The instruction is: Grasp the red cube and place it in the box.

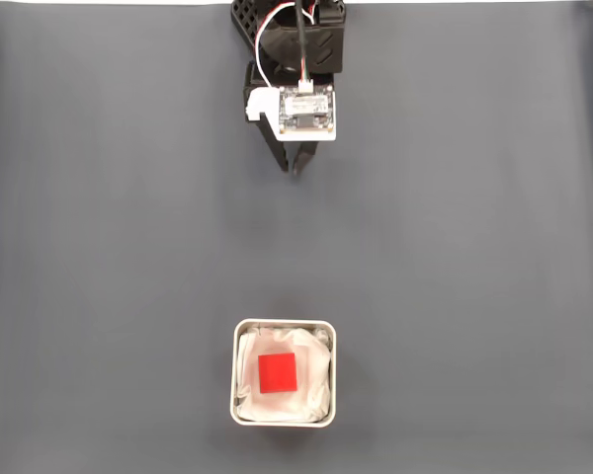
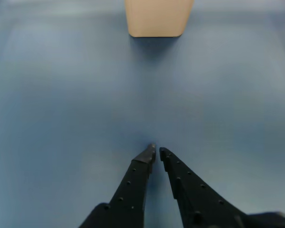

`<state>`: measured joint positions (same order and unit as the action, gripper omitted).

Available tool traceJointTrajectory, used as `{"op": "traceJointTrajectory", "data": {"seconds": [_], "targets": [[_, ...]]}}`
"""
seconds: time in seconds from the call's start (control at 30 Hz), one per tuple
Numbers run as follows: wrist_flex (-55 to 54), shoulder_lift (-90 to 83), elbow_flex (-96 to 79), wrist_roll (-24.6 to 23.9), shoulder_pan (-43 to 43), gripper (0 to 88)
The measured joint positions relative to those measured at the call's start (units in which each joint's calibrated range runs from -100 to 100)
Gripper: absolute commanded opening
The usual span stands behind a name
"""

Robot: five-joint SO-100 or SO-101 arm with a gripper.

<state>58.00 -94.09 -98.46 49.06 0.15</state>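
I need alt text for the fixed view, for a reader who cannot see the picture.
A red cube sits inside a small square box with white lining, near the bottom of a dark grey table. At the top, well apart from the box, the black robot arm points its nearly closed, empty claw down toward it.

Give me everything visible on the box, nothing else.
In the fixed view the box is a small square container with rounded corners, a pale metallic-looking rim and a crumpled white paper-like lining. It stands upright and open-topped on the dark grey table, low and near centre of frame. The red cube sits inside on the lining, roughly centred. The hand is well clear of it. In the wrist view the box shows as a blurred pale wall at the top edge.
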Motion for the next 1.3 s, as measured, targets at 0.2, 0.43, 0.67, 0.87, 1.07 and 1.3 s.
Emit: {"op": "traceJointTrajectory", "data": {"seconds": [0.2,0.43,0.67,0.87,1.07,1.3], "targets": [[12.9,-4.5,-0.9,-1.3,-0.8,0.0],[16.1,-5.9,-0.9,-1.3,-0.6,0.0],[16.4,-5.9,-0.9,-0.3,1.6,0.0],[16.5,-5.9,-0.9,-0.3,1.6,0.1],[16.5,-5.9,-0.9,-0.3,1.6,0.1],[16.5,-5.9,-0.9,-0.3,1.6,0.1]]}}
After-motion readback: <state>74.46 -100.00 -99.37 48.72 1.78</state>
